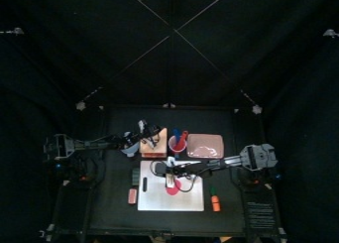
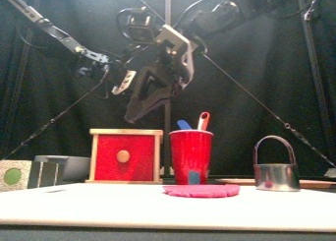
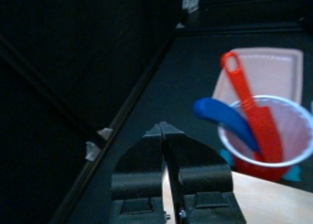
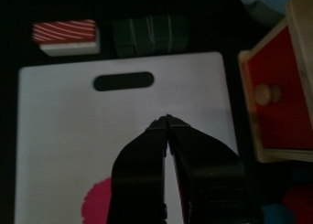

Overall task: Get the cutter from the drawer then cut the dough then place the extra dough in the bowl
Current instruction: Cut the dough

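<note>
Nearest to me lies one white cutting board carrying one pink dough disc. Both grippers, left and right, hang with jaws pressed together, holding nothing. One metal cutter stands near one red cup, outside the wooden box.

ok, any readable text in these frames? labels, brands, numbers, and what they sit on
None: no word, number or sign can be read in any view.
red cup: plain, no print.
red drawer front: plain, no label.
metal cutter: bare metal, no marking visible.
white cutting board: blank.
striped toy: red stripes only, a pattern and not letters.
</note>
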Controlling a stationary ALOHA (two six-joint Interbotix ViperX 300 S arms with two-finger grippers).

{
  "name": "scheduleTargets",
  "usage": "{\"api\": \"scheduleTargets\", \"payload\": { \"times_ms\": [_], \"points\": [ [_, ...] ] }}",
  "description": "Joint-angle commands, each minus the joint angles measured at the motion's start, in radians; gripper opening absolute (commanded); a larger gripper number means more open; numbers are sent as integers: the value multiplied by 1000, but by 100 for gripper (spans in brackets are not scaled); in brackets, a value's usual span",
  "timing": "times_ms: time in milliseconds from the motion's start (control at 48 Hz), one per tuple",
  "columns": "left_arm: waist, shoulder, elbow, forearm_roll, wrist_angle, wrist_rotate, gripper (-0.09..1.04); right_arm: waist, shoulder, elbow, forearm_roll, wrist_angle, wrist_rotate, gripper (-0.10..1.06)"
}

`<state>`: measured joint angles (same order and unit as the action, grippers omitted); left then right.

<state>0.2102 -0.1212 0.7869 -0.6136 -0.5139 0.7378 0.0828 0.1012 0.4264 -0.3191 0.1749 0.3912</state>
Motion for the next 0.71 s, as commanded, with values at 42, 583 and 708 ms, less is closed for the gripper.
{"api": "scheduleTargets", "payload": {
  "times_ms": [42,583,708],
  "points": [
    [-126,-14,6,-44,-46,-46,32,-3,-121,104,-6,-67,0,33],
    [-399,63,72,153,-259,-407,32,21,-298,291,61,218,2,75],
    [-419,75,87,166,-282,-485,32,35,-304,305,87,279,2,78]
  ]
}}
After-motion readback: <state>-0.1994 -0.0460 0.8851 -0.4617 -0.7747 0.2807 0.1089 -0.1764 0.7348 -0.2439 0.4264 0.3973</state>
